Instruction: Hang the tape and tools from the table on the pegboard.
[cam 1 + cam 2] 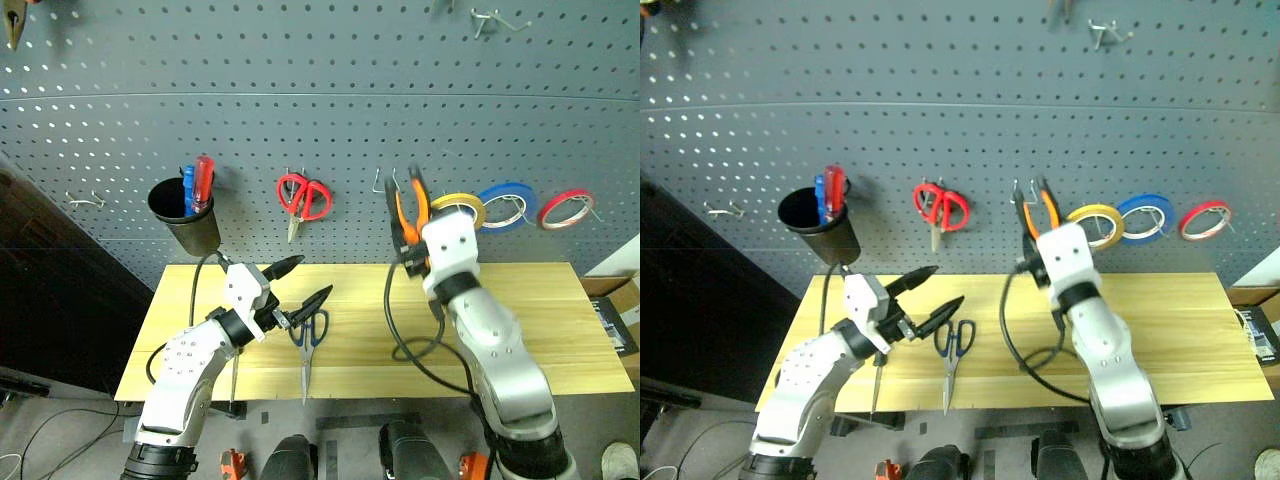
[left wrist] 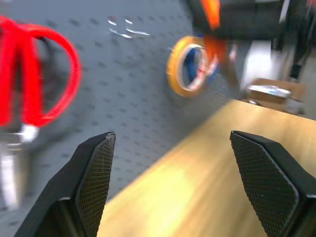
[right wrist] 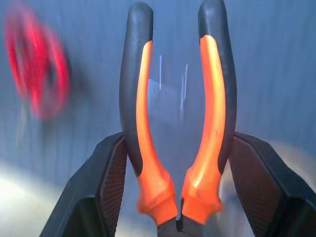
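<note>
Orange-and-black pliers were clamped in the right hand, handles up at the pegboard hooks; the handles should be slipped astride a hook (squarely). Left hand was spread open, empty, above the tabletop
</note>
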Tool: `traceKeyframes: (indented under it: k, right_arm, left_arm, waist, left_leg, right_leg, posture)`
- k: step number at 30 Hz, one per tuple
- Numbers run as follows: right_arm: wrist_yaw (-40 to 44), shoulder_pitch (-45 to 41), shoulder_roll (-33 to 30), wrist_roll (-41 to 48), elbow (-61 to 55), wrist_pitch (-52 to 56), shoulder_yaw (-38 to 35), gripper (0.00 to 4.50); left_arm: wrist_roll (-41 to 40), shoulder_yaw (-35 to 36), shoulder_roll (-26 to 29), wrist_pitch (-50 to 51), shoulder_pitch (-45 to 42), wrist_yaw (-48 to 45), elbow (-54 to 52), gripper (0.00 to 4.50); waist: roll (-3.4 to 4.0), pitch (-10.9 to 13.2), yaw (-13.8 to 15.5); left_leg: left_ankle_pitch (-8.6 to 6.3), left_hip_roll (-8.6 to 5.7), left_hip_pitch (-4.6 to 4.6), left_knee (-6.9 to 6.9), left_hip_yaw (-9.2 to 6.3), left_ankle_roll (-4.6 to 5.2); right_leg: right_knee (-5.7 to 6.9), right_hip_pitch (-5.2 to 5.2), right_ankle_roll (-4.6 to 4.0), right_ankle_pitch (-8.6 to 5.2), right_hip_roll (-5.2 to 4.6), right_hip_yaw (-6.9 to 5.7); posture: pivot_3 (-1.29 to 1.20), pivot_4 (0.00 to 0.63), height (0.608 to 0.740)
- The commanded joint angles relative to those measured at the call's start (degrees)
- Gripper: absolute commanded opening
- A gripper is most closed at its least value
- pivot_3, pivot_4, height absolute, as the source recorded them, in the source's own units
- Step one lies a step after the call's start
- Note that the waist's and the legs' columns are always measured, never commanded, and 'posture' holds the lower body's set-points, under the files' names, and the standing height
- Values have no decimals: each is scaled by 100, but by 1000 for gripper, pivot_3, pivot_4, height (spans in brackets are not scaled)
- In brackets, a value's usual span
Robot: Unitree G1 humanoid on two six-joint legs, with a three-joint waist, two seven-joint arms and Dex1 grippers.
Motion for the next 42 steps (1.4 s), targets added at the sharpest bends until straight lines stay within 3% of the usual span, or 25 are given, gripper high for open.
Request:
traceKeyframes:
  k: [1, 10, 17, 23, 35, 40, 42]
  right_arm:
    - [-22, -743, 83, -93, 335, -482, -95, 2837]
    - [-43, -2256, 224, 38, 2294, -1632, -399, 2836]
    - [-95, -2847, 372, -11, 3548, -2495, -403, 2836]
    - [-264, -2795, 503, -1, 4370, -2980, -505, 2836]
    - [-300, -2070, 675, 94, 4211, -2488, -658, 2836]
    - [-79, -1887, 642, 398, 3578, -1410, -867, 4419]
    - [200, -1703, 490, 520, 3006, -626, -876, 4468]
  left_arm:
    - [-72, 28, -54, -49, -161, 108, -295, 3949]
    - [-99, -183, -264, 137, -405, 322, -628, 3949]
    - [-59, -190, -295, 255, -605, 415, -545, 3949]
    - [-8, -176, -309, 254, -754, 470, -448, 3949]
    - [134, -251, -323, 207, -767, 532, -214, 3949]
    - [292, -332, -194, 689, -761, 636, -133, 3949]
    - [277, -383, -41, 1184, -680, 633, -150, 3949]
  waist:
    - [0, 0, 0]
    - [0, 0, -21]
    - [0, 0, -25]
    - [0, 0, -25]
    - [0, -1, -23]
    - [-1, -1, -16]
    - [0, -1, -13]
  left_leg:
    - [0, -1, -2, 0, 1, 0]
    - [1, -2, -8, -21, 13, -2]
    - [1, 0, -9, -25, 20, -2]
    - [3, 0, -8, -21, 23, -5]
    - [8, 0, -4, -15, 22, -12]
    - [8, -1, -4, -11, 19, -12]
    - [8, -1, -4, -7, 17, -12]
  right_leg:
    - [-2, -1, 0, 0, 0, 1]
    - [-11, -16, -1, 1, -3, 8]
    - [-10, -24, -1, 1, -3, 11]
    - [-5, -24, -2, 1, -3, 15]
    - [10, -24, -6, 4, -2, 17]
    - [11, -21, -6, 4, -3, 16]
    - [13, -17, -5, 4, -3, 16]
  posture:
    - [1, 185, 740]
    - [24, 177, 740]
    - [45, 177, 740]
    - [53, 176, 740]
    - [34, 180, 740]
    - [32, 182, 740]
    - [33, 183, 740]
